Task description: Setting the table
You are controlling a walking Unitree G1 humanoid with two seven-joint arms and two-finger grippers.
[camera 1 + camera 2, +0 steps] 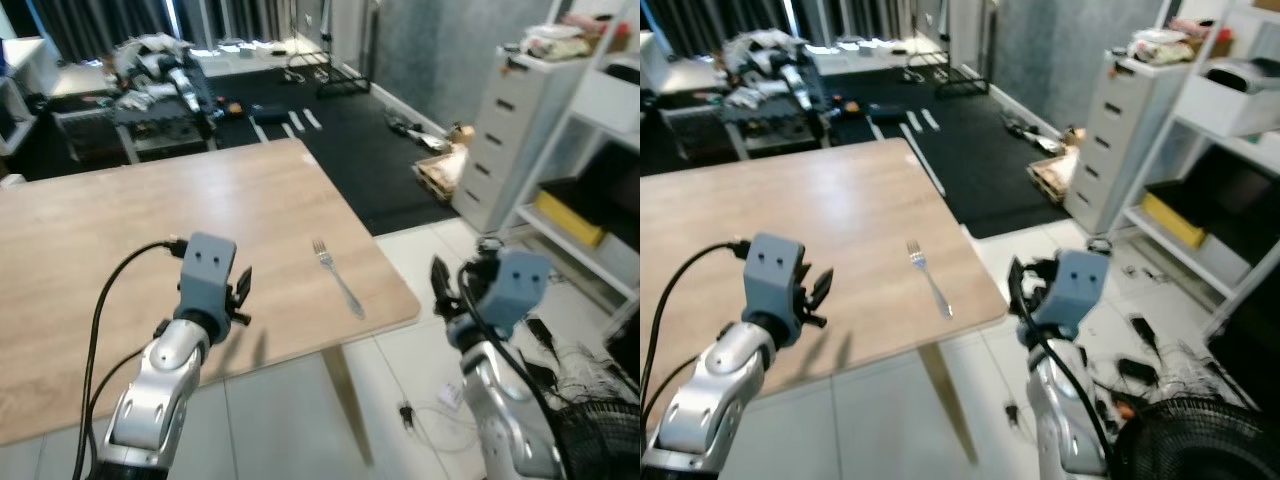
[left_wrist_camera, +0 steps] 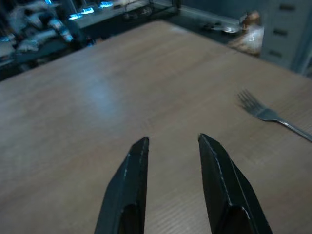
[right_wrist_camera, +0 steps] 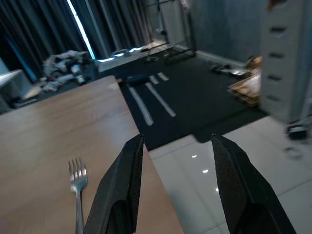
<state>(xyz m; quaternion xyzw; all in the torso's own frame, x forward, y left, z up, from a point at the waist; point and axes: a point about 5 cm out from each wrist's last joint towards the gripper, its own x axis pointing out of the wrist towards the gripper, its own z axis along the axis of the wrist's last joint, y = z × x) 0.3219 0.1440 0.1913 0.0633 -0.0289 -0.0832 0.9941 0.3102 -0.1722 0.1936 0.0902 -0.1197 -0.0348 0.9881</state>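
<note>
White tiled floor (image 1: pixel 420 260), black mat (image 1: pixel 340 150), white drawer unit (image 1: pixel 505 130), dark curtains (image 3: pixel 112 24).

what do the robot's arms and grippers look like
Both arms are silver metal, each ending in a blue-grey boxy wrist block. The left gripper and right gripper each have two long, tapered black fingers. Black cables loop along both arms.

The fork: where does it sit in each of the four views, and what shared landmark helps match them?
Left eye view: fork near the table's right front corner.
Right eye view: same corner.
Left wrist view: at the right edge, tines toward the middle.
Right wrist view: bottom left.
Shared landmark: the wooden table edge beside it.
</note>
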